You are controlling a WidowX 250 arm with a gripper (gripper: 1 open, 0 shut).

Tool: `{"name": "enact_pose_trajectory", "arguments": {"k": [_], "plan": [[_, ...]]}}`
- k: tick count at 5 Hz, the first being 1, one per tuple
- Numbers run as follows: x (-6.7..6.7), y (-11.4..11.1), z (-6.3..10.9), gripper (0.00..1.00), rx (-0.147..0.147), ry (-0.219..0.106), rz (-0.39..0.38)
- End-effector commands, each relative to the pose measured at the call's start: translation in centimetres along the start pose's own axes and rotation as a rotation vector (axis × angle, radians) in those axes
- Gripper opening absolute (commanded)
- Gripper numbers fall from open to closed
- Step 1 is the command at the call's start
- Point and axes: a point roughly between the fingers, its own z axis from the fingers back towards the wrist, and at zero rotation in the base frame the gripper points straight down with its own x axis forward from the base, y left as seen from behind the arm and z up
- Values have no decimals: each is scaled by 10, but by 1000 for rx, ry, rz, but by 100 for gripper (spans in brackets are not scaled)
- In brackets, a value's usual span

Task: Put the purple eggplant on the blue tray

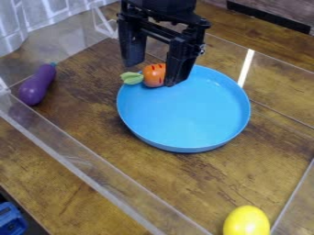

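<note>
Eggplant not yet picked, task barely begun.
Purple eggplant [36,83] lies on the wooden table [86,119] at far left, well apart from the blue tray [203,115], which holds only the carrot. Gripper [161,66], jaws spread and empty, hangs pointing down over the orange carrot [150,74] at the tray's back rim. Reach, grasp, carry, release all remain.

The gripper [161,72] covers part of the carrot [151,74], leaving an orange patch and some green leaf showing. The arm above is cut off by the top edge. The lemon [245,222] is clipped by the bottom edge.
</note>
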Motion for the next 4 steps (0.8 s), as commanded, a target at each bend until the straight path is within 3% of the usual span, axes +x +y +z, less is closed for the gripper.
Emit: {"name": "enact_pose_trajectory", "arguments": {"k": [1, 4], "plan": [[-1, 4, -3, 100, -2, 11, -14], [-7, 19, -12, 100, -7, 37, -54]]}}
